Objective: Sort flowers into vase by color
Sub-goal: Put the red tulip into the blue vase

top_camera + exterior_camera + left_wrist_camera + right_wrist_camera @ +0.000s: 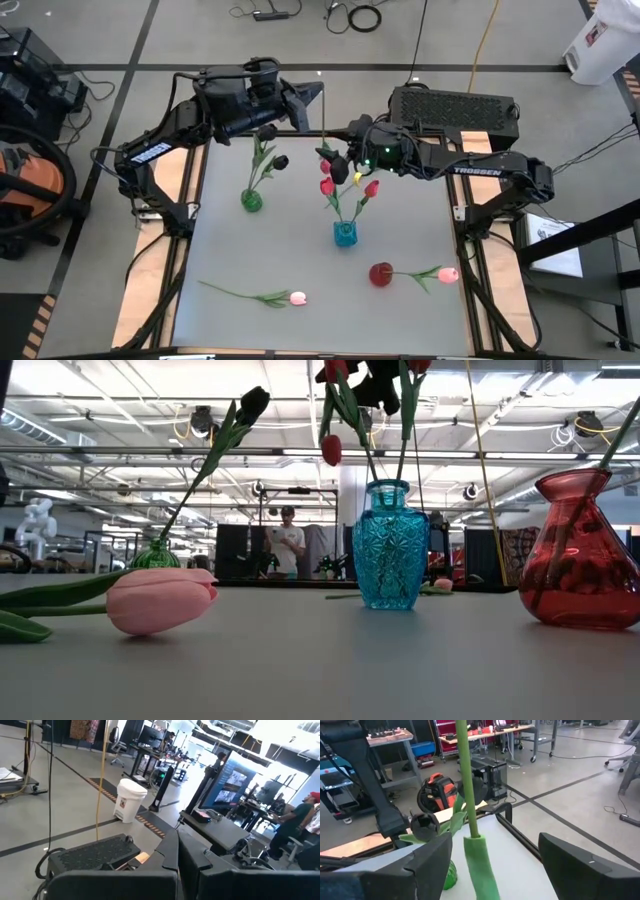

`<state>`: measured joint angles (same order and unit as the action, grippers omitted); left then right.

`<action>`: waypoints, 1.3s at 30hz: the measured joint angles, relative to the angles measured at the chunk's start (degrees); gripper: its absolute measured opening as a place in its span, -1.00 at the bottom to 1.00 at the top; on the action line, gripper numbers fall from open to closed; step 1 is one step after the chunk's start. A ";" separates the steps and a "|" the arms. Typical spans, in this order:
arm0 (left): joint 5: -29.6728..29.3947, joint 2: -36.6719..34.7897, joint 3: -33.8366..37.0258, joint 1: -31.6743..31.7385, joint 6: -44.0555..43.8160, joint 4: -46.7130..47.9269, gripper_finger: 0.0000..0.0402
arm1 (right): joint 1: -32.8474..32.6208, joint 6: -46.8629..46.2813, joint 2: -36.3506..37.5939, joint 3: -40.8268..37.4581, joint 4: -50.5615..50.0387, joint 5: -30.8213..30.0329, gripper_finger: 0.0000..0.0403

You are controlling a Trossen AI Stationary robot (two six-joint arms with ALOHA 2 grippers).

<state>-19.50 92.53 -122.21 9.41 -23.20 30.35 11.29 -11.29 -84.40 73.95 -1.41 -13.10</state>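
A blue vase (345,235) (390,545) at mid-table holds red tulips (326,186). My right gripper (340,163) (495,840) hovers above it, open, with an upright green stem (469,795) between its fingers, apart from both. A green vase (251,200) (155,555) to the left holds near-black tulips (252,402). A red vase (381,274) (585,565) near the front holds one pink tulip (447,274) leaning right. Another pink tulip (297,298) (160,600) lies flat on the table near the front edge. My left gripper (315,93) (178,837) waits at the far edge, shut on the end of the upright green stem.
A black box (455,105) sits behind the table's far right corner. The grey tabletop (240,255) lies bare between the green vase and the lying tulip. A vacuum (25,180) stands off the table's left side. People show in the room beyond.
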 joint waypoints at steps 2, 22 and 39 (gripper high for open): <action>0.03 0.00 0.00 0.00 0.00 -0.02 -1.00 | 0.00 0.00 0.02 0.02 0.00 -0.02 0.43; 3.34 0.00 0.00 -0.02 0.07 -0.02 -1.00 | 0.00 0.00 0.02 0.01 -0.11 -0.02 -0.66; 3.44 0.00 0.00 -0.04 1.56 0.20 -0.99 | -0.02 0.22 0.04 0.00 -1.06 2.64 -0.99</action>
<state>-16.06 92.53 -122.21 9.37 -21.64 30.55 11.27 -11.07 -84.36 73.95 -2.48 -10.46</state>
